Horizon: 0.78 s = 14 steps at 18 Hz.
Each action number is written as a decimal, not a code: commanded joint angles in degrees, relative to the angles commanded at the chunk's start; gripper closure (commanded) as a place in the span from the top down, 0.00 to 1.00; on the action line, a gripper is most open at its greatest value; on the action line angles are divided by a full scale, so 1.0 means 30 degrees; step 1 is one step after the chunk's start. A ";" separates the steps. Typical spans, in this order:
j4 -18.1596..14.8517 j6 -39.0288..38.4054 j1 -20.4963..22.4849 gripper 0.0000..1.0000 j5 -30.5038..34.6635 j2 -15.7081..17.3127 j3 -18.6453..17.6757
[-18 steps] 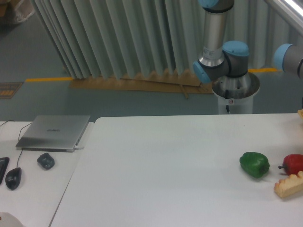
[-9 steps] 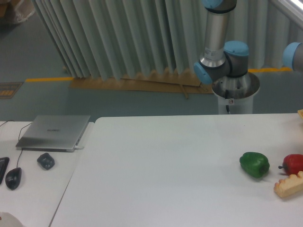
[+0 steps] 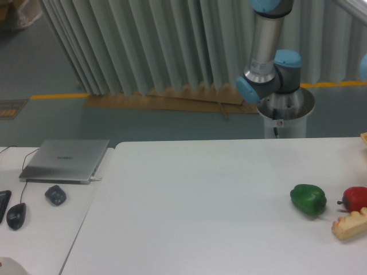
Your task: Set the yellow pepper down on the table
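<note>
1. I can't find the yellow pepper anywhere in my view, so I can't say where it sits
2. Table [image 3: 200,195] is the big white top filling the lower frame, rounded corner at about 9 o'clock near the desk
3. Green pepper [image 3: 308,199] lies on the table at roughly 4 o'clock from frame centre
4. Red pepper [image 3: 356,199] is just beside it at its 3 o'clock, cut by the frame edge, not touching the green one as far as I can tell
5. A pale tan toothed block [image 3: 350,224] lies at 5 o'clock of the green pepper, right up against the red pepper's lower side
6. Arm [image 3: 267,57] stands on its base behind the table at 1 o'clock, upper link running out of the top edge
7. Gripper is out of my frame, so I can't tell if its fingers are apart or together
8. Smaller desk [image 3: 40,229] at 8 o'clock carries a closed laptop [image 3: 66,160], a dark mouse [image 3: 16,216] and a small dark lump [image 3: 55,195]
</note>
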 joint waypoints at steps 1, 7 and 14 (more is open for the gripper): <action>0.0000 0.0586 0.0030 1.00 0.0029 -0.0177 0.0118; 0.0000 0.1908 0.0381 1.00 0.0059 -0.1409 0.0764; 0.0000 0.3580 0.1260 1.00 0.0059 -0.1731 0.1115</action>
